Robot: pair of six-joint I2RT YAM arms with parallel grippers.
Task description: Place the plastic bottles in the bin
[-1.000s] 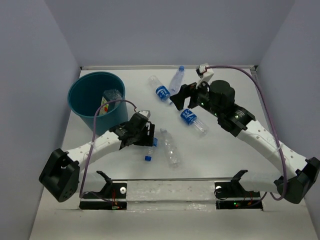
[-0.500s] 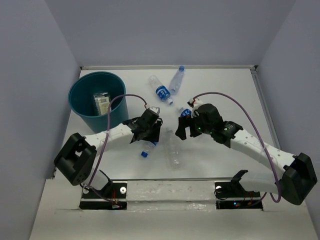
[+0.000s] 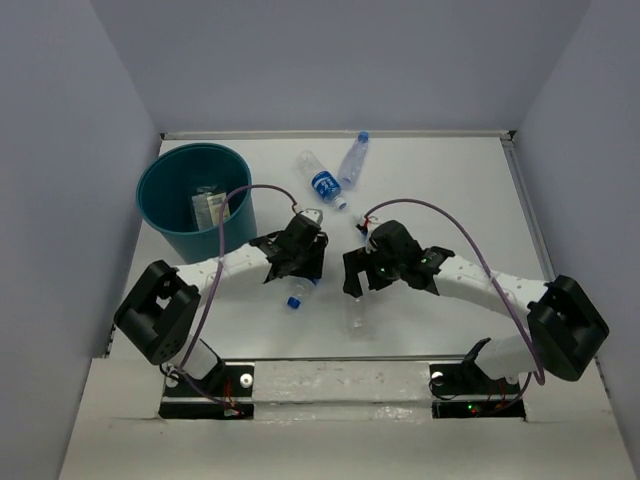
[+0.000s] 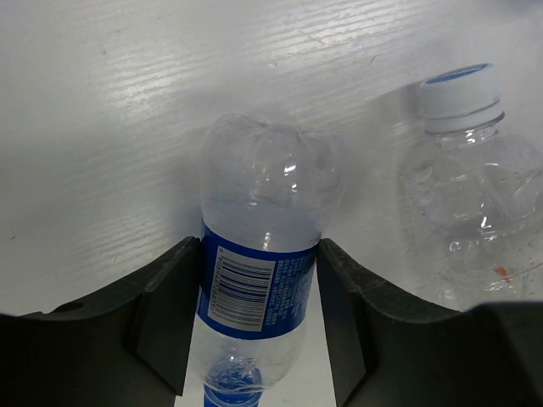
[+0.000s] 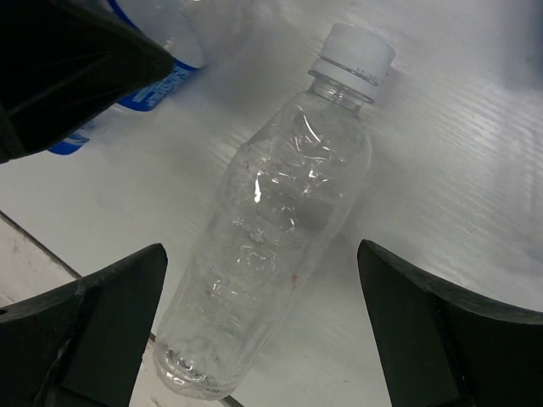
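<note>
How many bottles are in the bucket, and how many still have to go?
One bottle already lies in the bin. The left jaws are shut on a blue-label bottle; the right jaws stand open over a clear white-capped bottle. Left to do: a second blue-label bottle and a blue-capped bottle, farther back, and a third blue-label bottle, mostly hidden under the right arm.

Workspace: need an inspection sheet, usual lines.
Surface: white table, faintly ribbed.
Job's things: teal bin upright at far left, pale-labelled bottle inside; blue-labelled back bottle and blue-capped back bottle lying at the rear; two more at the grippers; another blue-labelled one mostly hidden under the right arm.
Clutter: nothing seen.
Grippers: left gripper shut on gripped blue-labelled bottle; right gripper open, straddling label-less white-capped bottle lying flat.
Cables: purple cables, one looped above each arm.
Surroundings: lavender walls on three sides.
</note>
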